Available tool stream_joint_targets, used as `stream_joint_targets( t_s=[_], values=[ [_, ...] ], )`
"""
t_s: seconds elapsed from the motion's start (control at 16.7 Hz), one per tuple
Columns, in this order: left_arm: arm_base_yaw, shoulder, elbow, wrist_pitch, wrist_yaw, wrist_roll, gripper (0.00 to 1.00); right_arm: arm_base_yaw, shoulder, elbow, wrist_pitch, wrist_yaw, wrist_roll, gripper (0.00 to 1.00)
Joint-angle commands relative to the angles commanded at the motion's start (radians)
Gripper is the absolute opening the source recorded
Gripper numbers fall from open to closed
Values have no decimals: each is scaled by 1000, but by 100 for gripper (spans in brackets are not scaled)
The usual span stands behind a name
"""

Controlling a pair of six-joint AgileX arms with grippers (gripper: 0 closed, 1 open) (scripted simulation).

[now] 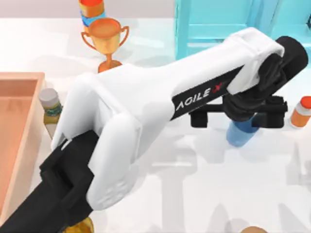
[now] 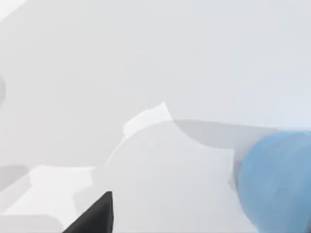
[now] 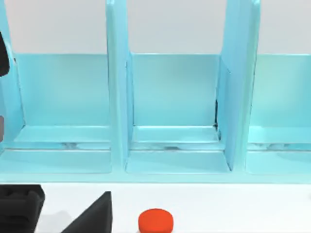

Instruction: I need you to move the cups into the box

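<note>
While the left arm stretched slantwise across the desk (image 1: pixel 204 194), its left tool (image 1: pixel 239 119) sat right over the blue cup (image 1: pixel 240 137), towards the right side and well apart from the box (image 1: pixel 34 97) at the far left. From above, the black jaws looked spread wide, one on each side of the cup, with nothing gripped. The cup stood upright on the desk, and in the left wrist view it loomed large and close. I judged this the grasp step for the first cup: the reach looked done, the pinch not yet.

The next move called for a squeeze on the tapered wall, then a lift high enough to clear the jar (image 1: pixel 50 106) standing just beside the box wall, then a long carry leftward.

As for containers, the part of the box I could see was bare inside, no cup in it. The cabinet (image 1: pixel 218 24) at the back showed open, bare compartments. A brown shape (image 1: pixel 252 229) at the near edge might have been the other cup; I couldn't tell.

The trophy (image 1: pixel 104 41) and the stacked container (image 1: pixel 91 8) stood at the back, an orange-capped bottle (image 1: pixel 302 111) at the far right. The right arm was idle, facing the cabinet.
</note>
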Motion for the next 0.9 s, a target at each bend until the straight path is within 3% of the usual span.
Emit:
stream_joint_targets(
  t_s=[0.42,0.9],
  values=[
    [8,6,-58,64,2,8,100,0,0,0,0,0,0,100],
    [8,6,-58,64,2,8,40,0,0,0,0,0,0,100]
  ],
)
